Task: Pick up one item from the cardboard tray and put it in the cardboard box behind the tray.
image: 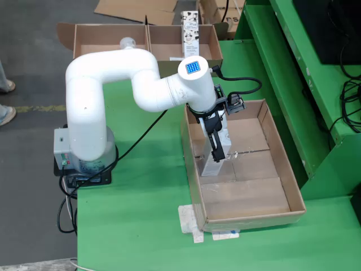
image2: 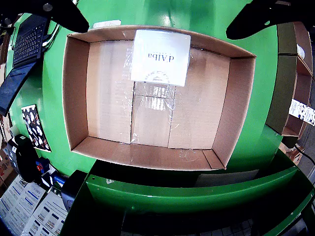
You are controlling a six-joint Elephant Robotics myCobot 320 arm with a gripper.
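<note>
Claw [image: 216,151], fingers spread apart, poised directly over the white carton [image: 215,154] standing against the tray's wall. In the wrist view both dark fingertips [image2: 266,17] flank the carton [image2: 160,57], well clear of it. To grasp well: descend straight, keep the carton centred, close across its narrow faces. Cardboard tray [image: 285,169] surrounds the claw; the cardboard box [image: 163,42] waits behind, beyond the arm.

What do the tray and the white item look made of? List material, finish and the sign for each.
Tray: corrugated cardboard, matte brown, with folded flaps and glossy clear tape along the floor seams.
White item: probably a printed paperboard carton, smooth and slightly glossy, with sharp edges and dark lettering; its contents cannot be told.
</note>
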